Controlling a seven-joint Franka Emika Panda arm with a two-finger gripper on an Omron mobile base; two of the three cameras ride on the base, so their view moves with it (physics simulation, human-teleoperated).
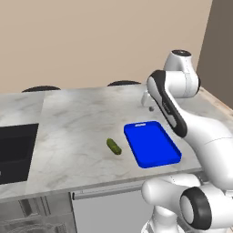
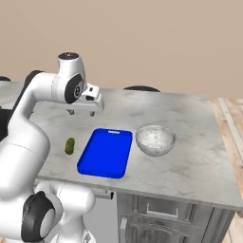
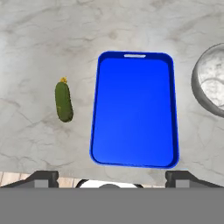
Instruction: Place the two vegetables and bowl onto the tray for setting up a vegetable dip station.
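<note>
A flat bright blue rectangular tray with rounded corners and a low rim lies bare at the centre of the hand view, on a pale grey marbled stone counter. Left of it, apart from its edge, rests a small dark green oblong cucumber, lengthwise parallel to the tray's long side. At the right edge of that frame, just beside the tray, sits a round greyish-white speckled bowl with a thick rim. In the right base view the cucumber sits left of centre, the tray at centre and the bowl right of it. The white arm's two-finger gripper hangs above the counter at upper left there, spread wide and holding nothing, its dark fingertips far apart
</note>
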